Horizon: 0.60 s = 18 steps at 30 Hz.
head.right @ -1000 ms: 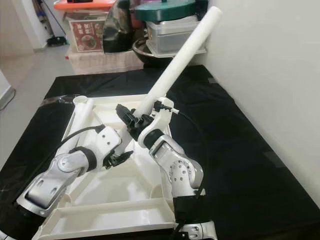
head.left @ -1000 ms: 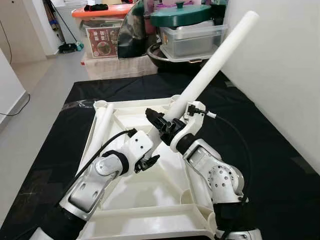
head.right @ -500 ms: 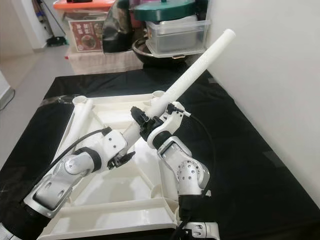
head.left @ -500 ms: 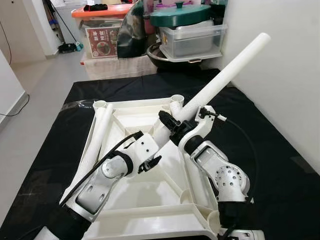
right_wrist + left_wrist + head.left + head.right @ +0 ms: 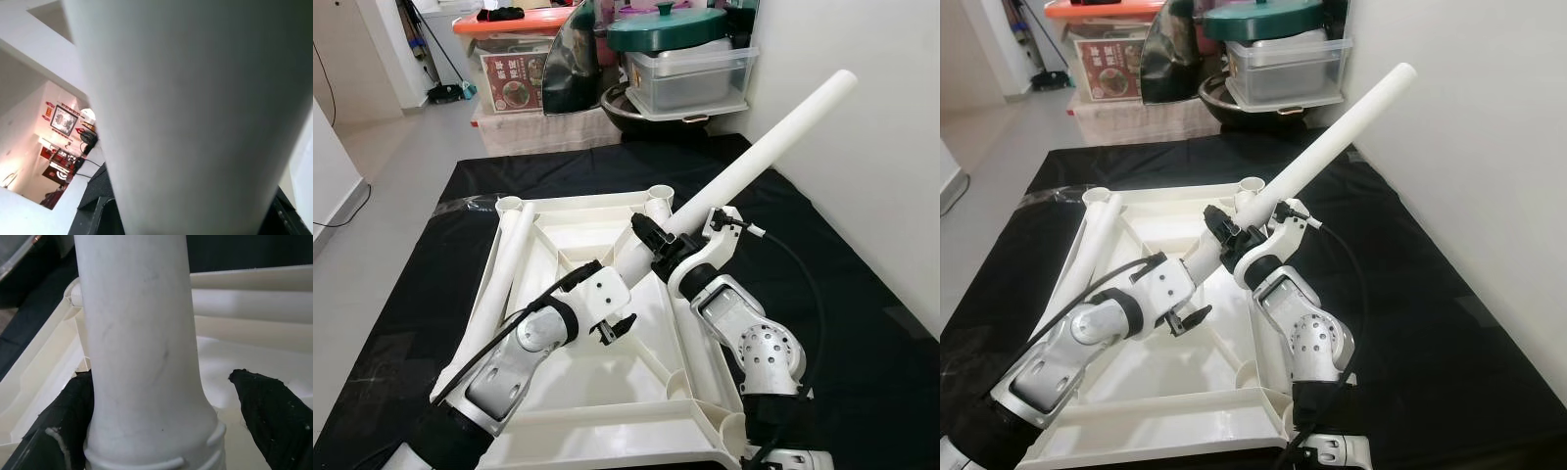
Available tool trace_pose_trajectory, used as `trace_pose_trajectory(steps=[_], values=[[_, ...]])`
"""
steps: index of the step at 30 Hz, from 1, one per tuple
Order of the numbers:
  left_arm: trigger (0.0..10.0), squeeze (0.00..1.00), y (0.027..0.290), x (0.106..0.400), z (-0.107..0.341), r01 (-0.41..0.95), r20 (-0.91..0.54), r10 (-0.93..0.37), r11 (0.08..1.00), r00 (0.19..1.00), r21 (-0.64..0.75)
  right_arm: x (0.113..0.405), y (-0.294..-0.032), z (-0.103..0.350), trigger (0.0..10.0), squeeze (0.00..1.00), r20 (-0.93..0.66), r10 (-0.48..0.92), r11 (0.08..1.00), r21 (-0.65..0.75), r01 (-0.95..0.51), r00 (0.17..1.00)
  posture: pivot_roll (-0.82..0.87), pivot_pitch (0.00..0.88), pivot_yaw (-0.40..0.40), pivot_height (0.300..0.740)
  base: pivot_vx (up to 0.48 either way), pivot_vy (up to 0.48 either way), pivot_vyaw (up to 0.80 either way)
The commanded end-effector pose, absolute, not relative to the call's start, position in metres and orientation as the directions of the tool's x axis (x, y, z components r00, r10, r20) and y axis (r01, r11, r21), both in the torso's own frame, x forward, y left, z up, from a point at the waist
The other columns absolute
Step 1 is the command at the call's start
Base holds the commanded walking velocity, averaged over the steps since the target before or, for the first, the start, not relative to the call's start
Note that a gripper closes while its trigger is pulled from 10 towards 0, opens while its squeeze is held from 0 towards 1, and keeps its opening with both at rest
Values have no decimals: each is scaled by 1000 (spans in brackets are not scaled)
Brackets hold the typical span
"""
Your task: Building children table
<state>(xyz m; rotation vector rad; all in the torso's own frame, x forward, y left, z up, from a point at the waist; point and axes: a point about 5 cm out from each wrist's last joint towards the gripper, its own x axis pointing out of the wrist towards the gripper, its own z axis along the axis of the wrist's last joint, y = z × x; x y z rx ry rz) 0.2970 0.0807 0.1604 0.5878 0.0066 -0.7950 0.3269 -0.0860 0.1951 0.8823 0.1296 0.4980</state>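
Here the step in hand looks like fitting a leg to the upturned tabletop [image 5: 578,227], which lies underside up on a black mat [image 5: 842,294]. The right gripper [image 5: 651,238] is clenched round the long white leg [image 5: 754,152], which slants up and away from its fingers toward the wall, with its lower end between the left gripper's [image 5: 612,328] fingers. In the left wrist view those fingers [image 5: 274,406] stand spread on either side of the leg's ridged collar, one pad against it and the other well clear, so they are released rather than gripping. The corner socket [image 5: 660,193] sits just beyond the right gripper's fingers. Next, I judge, the leg's end must be tipped upright, lined up over a socket and pressed home. A second leg [image 5: 504,264] lies along the tabletop's left edge.
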Motion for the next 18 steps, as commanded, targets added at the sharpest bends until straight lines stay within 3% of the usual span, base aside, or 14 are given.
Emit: trace_pose_trajectory(steps=[1, 5, 6, 11, 18], values=[[10000, 1000, 75, 293, 164, 694, -207, -698, 540, 686, 476, 328, -70, 215, 0, 0, 173, 517, 473, 759, -449, 838, 28, 0, 23, 740, 0, 0, 0], [10000, 945, 70, 286, 177, 724, -150, -751, 532, 643, 439, 335, -79, 219, 0, 0, 173, 489, 519, 730, -445, 855, 39, 0, 10, 740, 0, 0, 0], [10000, 0, 66, 279, 180, 753, -139, -788, 496, 599, 432, 339, -84, 222, 0, 0, 176, 472, 540, 717, -440, 864, 41, 0, 9, 740, 0, 0, 0], [10000, 0, 59, 257, 182, 812, -124, -864, 399, 489, 426, 349, -98, 235, 0, 0, 200, 422, 605, 665, -439, 884, 41, 0, 10, 740, 0, 0, 0], [10000, 0, 65, 265, 184, 763, -102, -820, 469, 564, 445, 357, -109, 241, 0, 0, 210, 391, 660, 614, -432, 896, 50, 0, 3, 740, 0, 0, 0]])
